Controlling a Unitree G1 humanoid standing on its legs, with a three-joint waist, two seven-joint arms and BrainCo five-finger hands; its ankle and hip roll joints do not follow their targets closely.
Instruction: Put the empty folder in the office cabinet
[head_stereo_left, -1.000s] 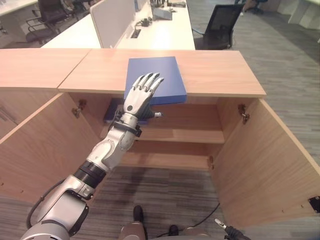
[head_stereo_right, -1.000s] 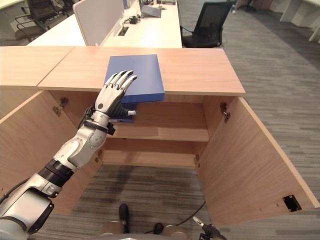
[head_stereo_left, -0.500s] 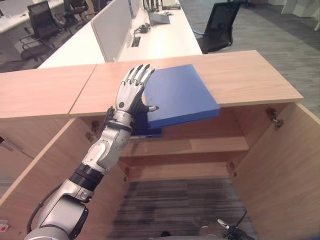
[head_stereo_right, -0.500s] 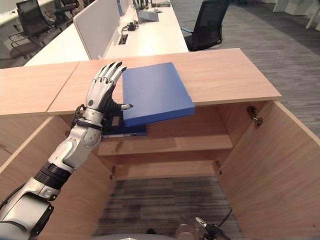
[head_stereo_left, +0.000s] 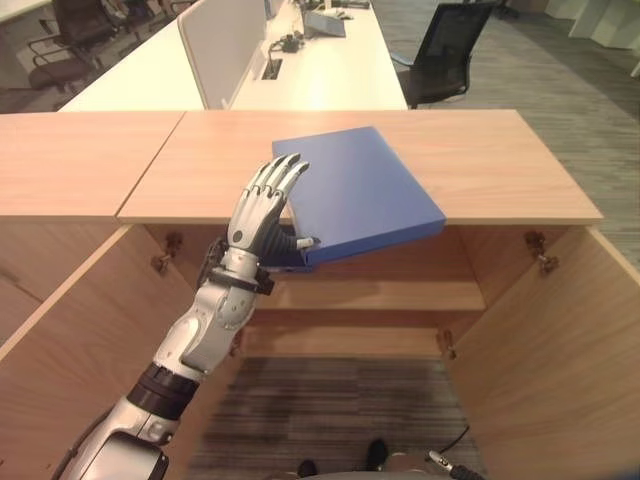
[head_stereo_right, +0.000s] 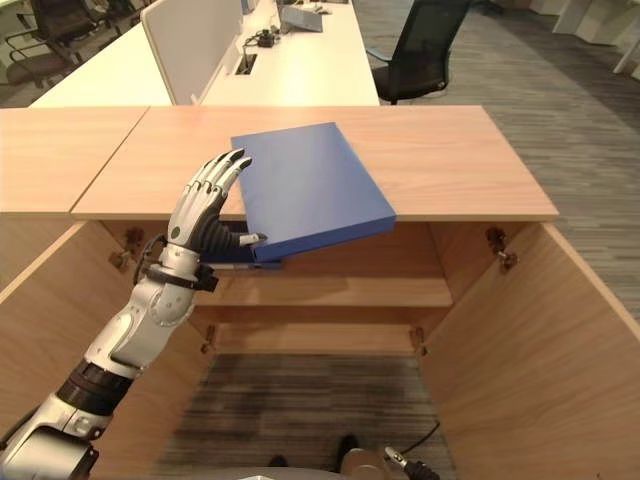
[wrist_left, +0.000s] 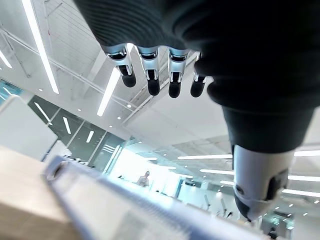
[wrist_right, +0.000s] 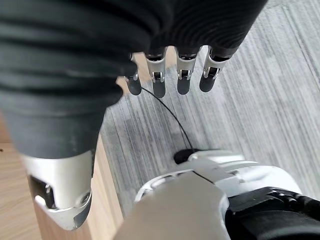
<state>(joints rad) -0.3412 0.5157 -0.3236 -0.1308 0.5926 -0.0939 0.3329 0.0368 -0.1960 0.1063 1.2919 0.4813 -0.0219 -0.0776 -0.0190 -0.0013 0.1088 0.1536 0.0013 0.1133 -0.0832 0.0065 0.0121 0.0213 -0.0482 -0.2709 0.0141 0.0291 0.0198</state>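
Note:
A blue folder (head_stereo_left: 360, 190) lies skewed on the wooden cabinet top (head_stereo_left: 500, 170), its near corner jutting out over the front edge. My left hand (head_stereo_left: 258, 215) is open at the folder's near left corner, with straight fingers along the left edge and the thumb against the front corner. In the left wrist view the left hand (wrist_left: 150, 75) has its fingers spread above the folder's edge (wrist_left: 150, 215). A second blue folder (head_stereo_right: 235, 262) lies on the upper shelf inside, partly hidden by my wrist. My right hand (wrist_right: 158, 82) hangs open over the floor.
Both cabinet doors stand open, the left door (head_stereo_left: 70, 340) and the right door (head_stereo_left: 560, 360). The inner shelf (head_stereo_left: 370, 295) is bare to the right. Behind the cabinet are white desks with a divider panel (head_stereo_left: 215, 50) and a black chair (head_stereo_left: 445, 50).
The camera has shifted. The folder has turned from square to skewed on the top. My left hand moved off its cover to its left near corner.

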